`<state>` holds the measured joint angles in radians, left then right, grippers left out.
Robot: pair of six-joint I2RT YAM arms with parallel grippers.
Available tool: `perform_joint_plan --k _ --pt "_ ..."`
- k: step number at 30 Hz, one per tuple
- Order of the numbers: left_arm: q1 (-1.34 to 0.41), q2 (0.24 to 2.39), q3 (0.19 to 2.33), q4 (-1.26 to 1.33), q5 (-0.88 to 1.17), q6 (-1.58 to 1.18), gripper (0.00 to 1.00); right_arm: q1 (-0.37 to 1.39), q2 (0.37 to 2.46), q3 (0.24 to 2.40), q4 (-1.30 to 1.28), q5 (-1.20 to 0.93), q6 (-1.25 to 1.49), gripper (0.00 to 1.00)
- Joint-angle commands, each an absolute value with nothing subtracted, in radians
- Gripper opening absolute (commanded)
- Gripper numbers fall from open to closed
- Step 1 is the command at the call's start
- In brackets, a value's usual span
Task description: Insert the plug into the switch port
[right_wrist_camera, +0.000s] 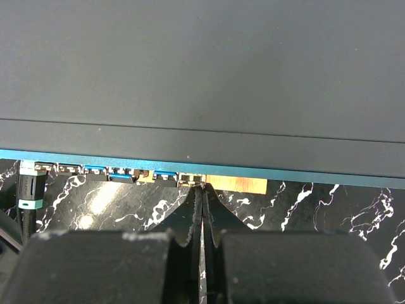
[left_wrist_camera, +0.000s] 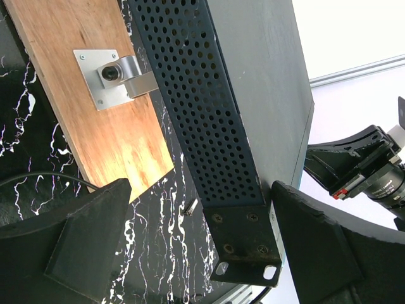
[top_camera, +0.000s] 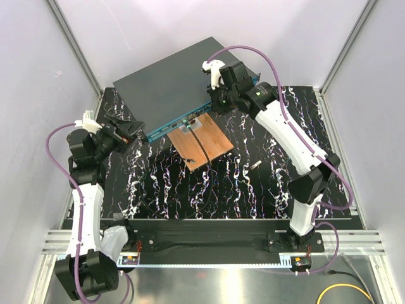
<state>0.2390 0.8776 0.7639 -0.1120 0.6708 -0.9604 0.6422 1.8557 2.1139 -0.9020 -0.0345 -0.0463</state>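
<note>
Table [top_camera: 253, 190]: black slab, white marble veining, flat.
Switch [top_camera: 174, 85]: flat at far left, skewed; teal face turned near-right; far part reaches past slab's far edge.
Board [top_camera: 212, 144]: copper-brown, flat, mid-table, close against teal face.
Cable [top_camera: 201, 149]: thin, black, crossing board; loose end on board just inside its near-left edge.
Small pale piece [top_camera: 255, 164]: right of board, apart; kind not made out.
</note>
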Motion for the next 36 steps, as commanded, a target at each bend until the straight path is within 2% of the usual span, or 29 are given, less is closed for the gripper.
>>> perform_joint_plan --k 1,22,28,32,35,36 --pt "0.23 0.893 0.787 -0.101 0.68 -0.93 0.99 0.641 1.894 2.184 -0.71 -0.018 -0.018 0.0" --pt "0.219 0.908 0.793 -0.104 0.672 -0.919 0.99 0.641 1.988 2.329 -0.658 0.041 0.141 0.0" --pt "0.219 0.907 0.825 -0.121 0.672 -0.896 0.99 0.643 1.904 2.24 -0.672 0.003 0.091 0.0" --pt "0.221 0.899 0.853 -0.115 0.683 -0.894 0.99 0.64 1.778 2.041 -0.669 -0.034 0.04 0.06" --pt "0.221 0.885 0.873 -0.103 0.686 -0.894 0.99 0.632 1.66 1.898 -0.666 -0.063 0.005 0.16" --pt "0.222 0.879 0.883 -0.097 0.686 -0.897 0.99 0.624 1.604 1.866 -0.672 -0.069 -0.032 0.23"
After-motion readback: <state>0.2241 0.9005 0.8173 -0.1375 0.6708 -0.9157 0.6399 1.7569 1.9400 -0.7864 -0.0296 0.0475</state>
